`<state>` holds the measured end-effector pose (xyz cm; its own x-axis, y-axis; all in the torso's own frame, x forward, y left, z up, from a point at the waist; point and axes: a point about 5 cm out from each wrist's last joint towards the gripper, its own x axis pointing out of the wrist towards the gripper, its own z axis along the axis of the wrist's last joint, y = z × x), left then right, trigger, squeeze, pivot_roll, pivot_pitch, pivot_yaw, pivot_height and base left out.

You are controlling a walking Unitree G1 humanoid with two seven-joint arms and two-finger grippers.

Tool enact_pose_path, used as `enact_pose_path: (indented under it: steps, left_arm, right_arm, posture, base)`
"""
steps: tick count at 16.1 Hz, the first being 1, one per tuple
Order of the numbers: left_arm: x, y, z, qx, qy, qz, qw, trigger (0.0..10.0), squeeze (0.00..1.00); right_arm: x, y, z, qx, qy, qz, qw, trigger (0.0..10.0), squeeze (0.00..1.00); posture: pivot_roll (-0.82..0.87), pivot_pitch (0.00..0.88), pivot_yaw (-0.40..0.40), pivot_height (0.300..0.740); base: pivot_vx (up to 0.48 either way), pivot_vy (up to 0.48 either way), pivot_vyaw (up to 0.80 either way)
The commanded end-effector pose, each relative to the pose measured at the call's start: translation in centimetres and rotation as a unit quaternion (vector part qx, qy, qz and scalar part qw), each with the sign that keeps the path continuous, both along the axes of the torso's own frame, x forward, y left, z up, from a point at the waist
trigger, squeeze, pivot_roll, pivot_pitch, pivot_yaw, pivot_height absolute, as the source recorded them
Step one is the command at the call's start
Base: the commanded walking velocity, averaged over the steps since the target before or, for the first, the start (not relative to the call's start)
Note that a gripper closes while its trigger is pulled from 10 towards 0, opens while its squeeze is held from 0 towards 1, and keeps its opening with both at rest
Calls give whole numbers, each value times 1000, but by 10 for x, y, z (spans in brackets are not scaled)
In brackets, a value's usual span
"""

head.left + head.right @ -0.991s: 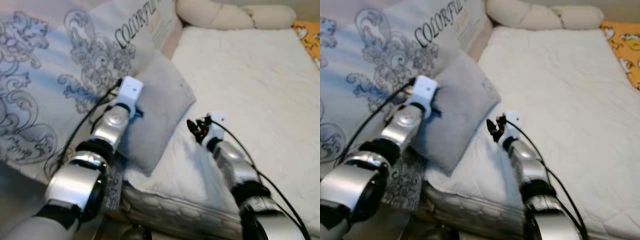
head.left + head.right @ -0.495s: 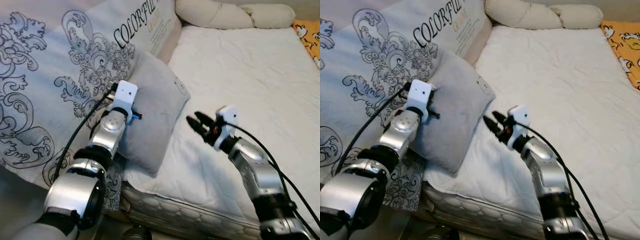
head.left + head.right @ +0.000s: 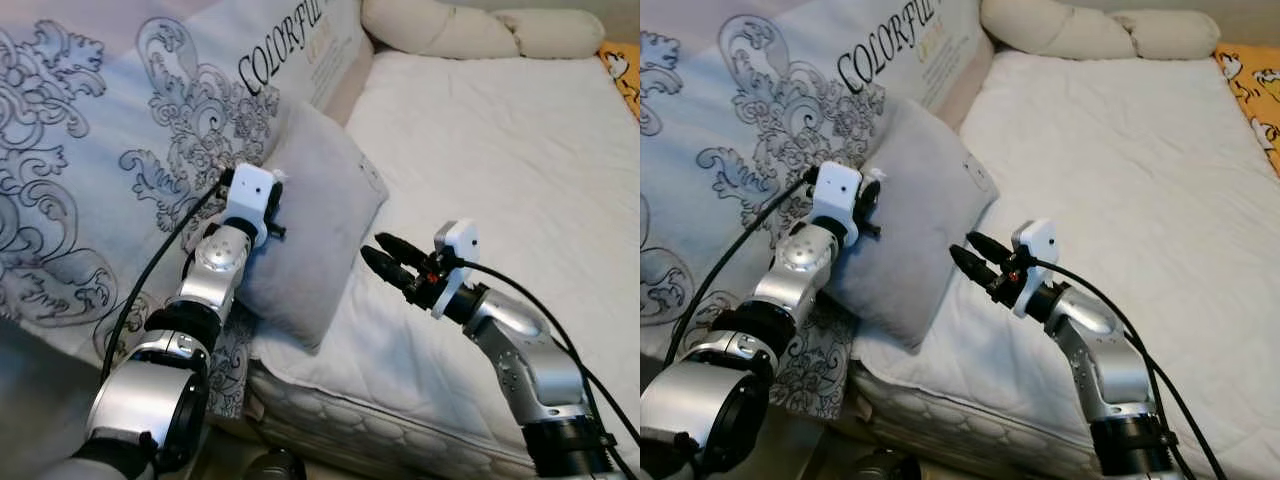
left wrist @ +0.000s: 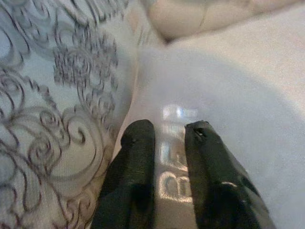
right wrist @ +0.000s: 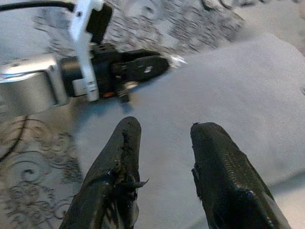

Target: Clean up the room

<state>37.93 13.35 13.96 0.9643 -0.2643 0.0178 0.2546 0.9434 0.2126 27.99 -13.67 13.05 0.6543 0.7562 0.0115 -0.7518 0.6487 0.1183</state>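
One large printed cushion (image 3: 120, 170), patterned with grey scrollwork and lettered "COLORFUL", leans along the bed's left edge; its left and lower parts are cut off by the frame. One small grey pillow (image 3: 320, 215) rests tilted against it at the near left corner of the bed (image 3: 500, 150), its lower edge overhanging the white mattress cover. Two cream bolsters (image 3: 480, 30) lie along the head end. One orange item (image 3: 1250, 75) at the bed's far right edge is cut off and cannot be identified.

The left tool (image 4: 164, 131) is at the grey pillow's upper left edge, fingers narrowly apart with a fold of grey fabric, apparently, between them; the wrist view is blurred, so contact cannot be confirmed. The right tool (image 3: 385, 262) hovers just beside the pillow's right edge, over the mattress, fingers spread moderately and holding nothing.

Against half a second earlier, the right tool sits higher and nearer the pillow's right edge, its fingers pointing more directly at it; the left tool has stayed at the pillow's upper edge. The camera has shifted slightly.
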Motion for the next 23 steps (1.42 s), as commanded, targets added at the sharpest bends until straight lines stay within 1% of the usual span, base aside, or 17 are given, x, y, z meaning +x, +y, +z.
enact_pose_path:
  steps: [1,2,3,4,5,6,7,8,9,11,12,13,14,16,18,20,23]
  left_arm:
    - [-1,7,10,-39,-25,3,999,10000,1000]
    - [0,8,12,-46,-30,7,998,10000,1000]
    - [-2,11,22,-65,-66,20,995,10000,1000]
    - [-12,11,31,-94,-85,-2,992,10000,1000]
    - [-29,9,34,-122,-83,-17,989,10000,1000]
    - [-43,6,28,-133,-53,-33,989,10000,1000]
    - [-49,5,26,-133,-52,-40,989,10000,1000]
    - [-66,5,16,-122,-45,-48,990,10000,1000]
    - [-76,4,10,-121,-37,-53,991,10000,1000]
    - [-103,1,3,-121,5,-58,991,10000,1000]
    - [-111,1,5,-115,13,-57,992,10000,1000]
    - [-116,2,4,-113,19,-51,992,10000,1000]
    - [-122,12,-4,-107,29,-22,994,10000,1000]
    - [-130,19,-8,-107,34,-1,994,10000,1000]
    - [-135,23,-6,-106,42,21,993,10000,1000]
    - [-141,26,-9,-112,60,40,991,10000,1000]
    - [-148,32,-18,-102,81,39,991,10000,1000]
  right_arm:
    - [-3,-3,1,-6,0,5,1000,10000,0]
    - [-3,-3,1,-7,0,3,1000,10000,0]
    - [-3,-5,4,-11,-10,-11,1000,10000,0]
    - [-5,-6,10,-19,-15,-33,999,10000,0]
    - [-7,-5,14,-14,-7,-48,999,10000,0]
    - [-7,-4,15,-13,-2,-72,997,10000,0]
    - [-6,-4,14,-13,-1,-85,996,10000,0]
    - [-6,-3,10,-15,-5,-130,991,10000,0]
    - [-7,-4,6,-25,-6,-156,987,10000,0]
    - [-11,-14,-2,-33,15,-235,971,10000,0]
    - [-12,-20,1,-7,28,-277,960,10000,1000]
    - [-14,-24,2,-11,27,-291,956,10000,1000]
    - [-19,-18,8,-20,2,-279,960,10000,1000]
    - [-26,-13,9,-28,-4,-269,963,10000,1000]
    - [-32,-16,6,-35,11,-286,957,10000,1000]
    - [-42,-21,3,-18,39,-311,949,10000,1000]
    - [-56,-13,-5,-59,54,-282,956,10000,1000]
  posture:
    - [62,0,107,740]
    - [62,0,106,740]
    - [61,0,103,740]
    - [43,0,104,740]
    - [30,0,101,740]
    - [25,0,98,740]
    - [22,0,96,740]
    - [10,0,85,740]
    - [3,0,84,740]
    - [3,0,58,740]
    - [12,0,45,740]
    - [16,0,31,740]
    - [-11,0,24,740]
    - [-16,0,15,740]
    - [-5,0,6,740]
    - [-32,0,22,740]
    - [-32,0,23,740]
  base:
    - [0,0,0]
    - [0,0,0]
    - [0,0,0]
    - [0,0,0]
    - [0,0,0]
    - [0,0,0]
    - [0,0,0]
    - [0,0,0]
    - [0,0,0]
    - [0,0,0]
    - [0,0,0]
    - [0,-251,0]
    - [0,-480,0]
    - [0,-480,0]
    - [0,-480,0]
    - [0,-480,0]
    - [0,-480,0]
